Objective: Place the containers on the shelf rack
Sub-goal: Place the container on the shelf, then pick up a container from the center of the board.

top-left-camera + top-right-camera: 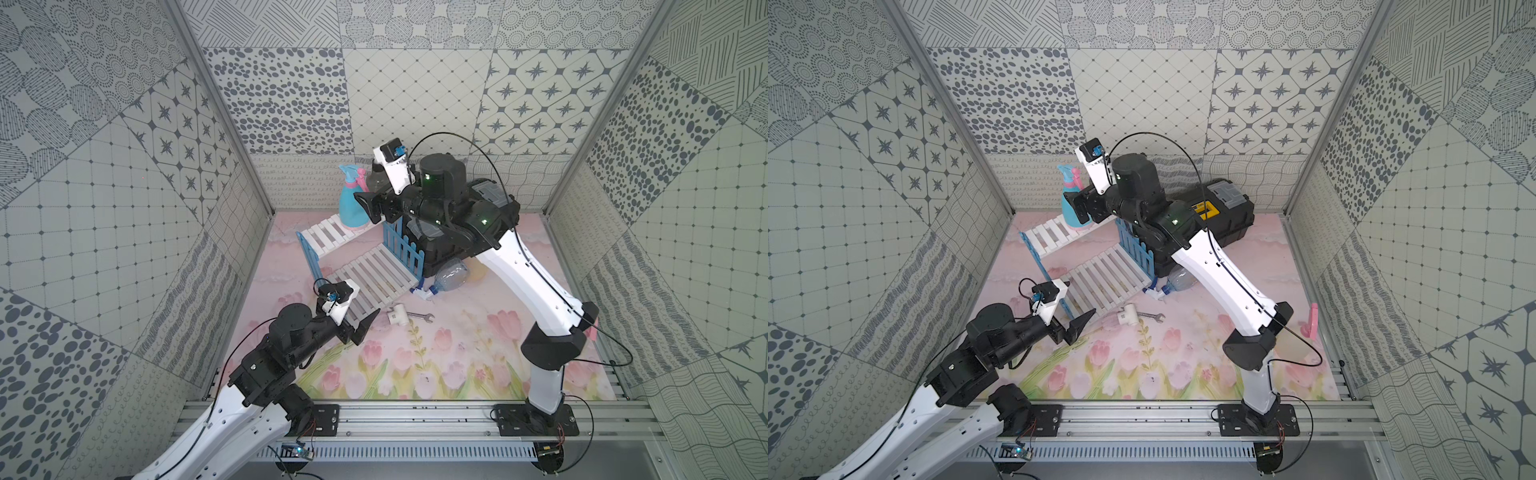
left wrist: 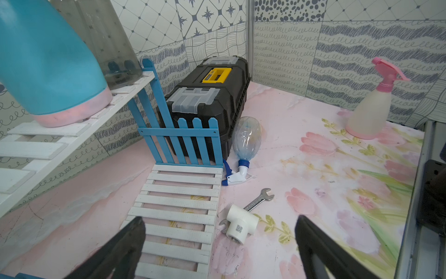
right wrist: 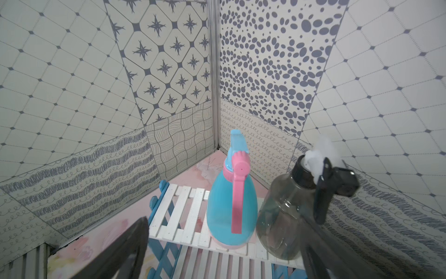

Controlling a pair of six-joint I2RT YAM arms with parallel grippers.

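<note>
The shelf rack stands at the back left, with white slats and blue fence sides. On its upper shelf the light blue bottle and the smoky grey bottle stand upright side by side. My right gripper is open just in front of them, holding nothing. A clear bottle lies on the mat beside the rack. The cream bottle stands at the right edge. My left gripper hovers open over the lower shelf's front corner.
A black toolbox with a yellow latch sits to the right of the rack, behind the clear bottle. A white pipe fitting lies on a wrench just in front of the rack. Patterned walls close in three sides.
</note>
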